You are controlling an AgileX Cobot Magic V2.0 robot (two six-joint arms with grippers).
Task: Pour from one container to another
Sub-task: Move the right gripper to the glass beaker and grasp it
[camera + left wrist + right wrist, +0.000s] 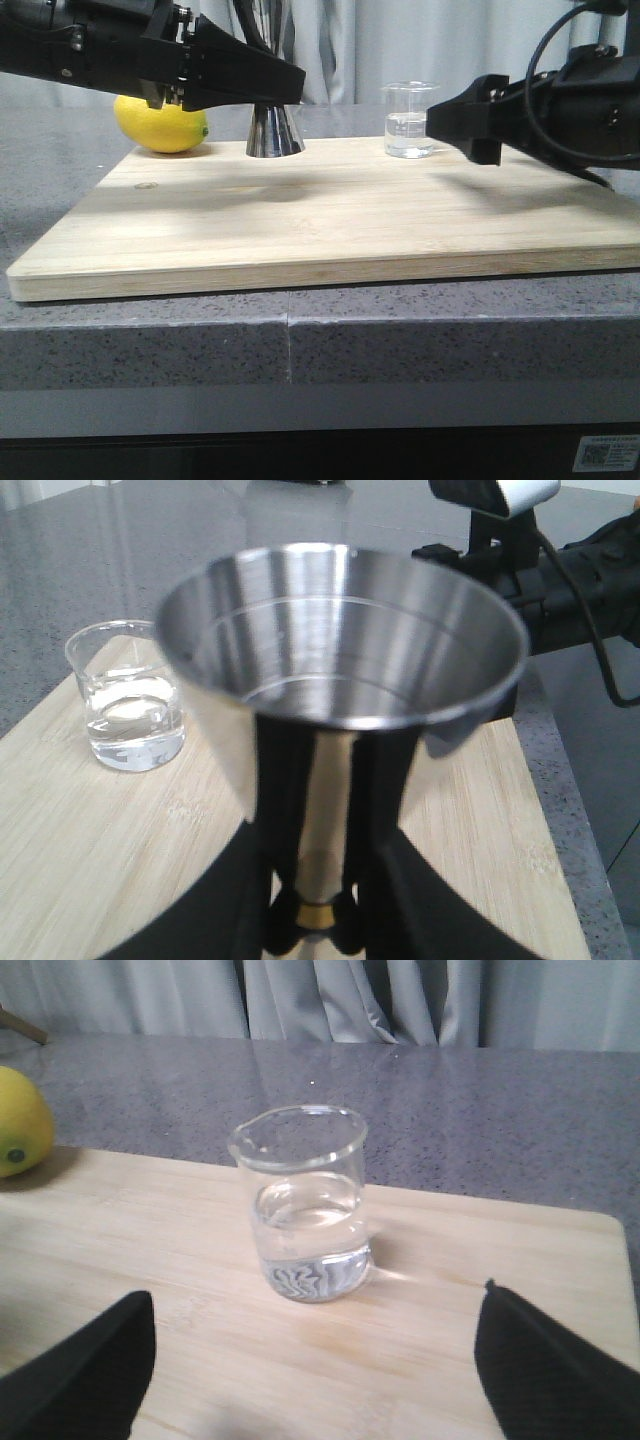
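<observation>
1. A grey speckled counter [150, 350] is seen nearest the front camera, with a pale wooden board [300, 230] laid on it.

2. Above the board's left side, the left gripper [275, 85] is reached in from the left. In the left wrist view its black fingers [275, 780] are seen closed on the narrow waist of the jigger [274, 130], at the gold band [318, 914].

3. The jigger is stood upright on the far part of the board, left of centre. Its upper cup is shown open to the left wrist camera.

4. On the right, the right gripper [485, 120] is held just beside the beaker [409, 120], on its near right. In the right wrist view its two fingertips [80, 1370] are spread wide, with the beaker between and beyond them, untouched.

5. The beaker is stood upright on the far right part of the board, well apart from the jigger. Clear liquid is held in it, to roughly half its height.

6. A yellow lemon [160, 125] is rested at the board's far left corner, partly hidden behind the left arm.

7. Pale curtains [400, 45] are hung farthest back.
</observation>
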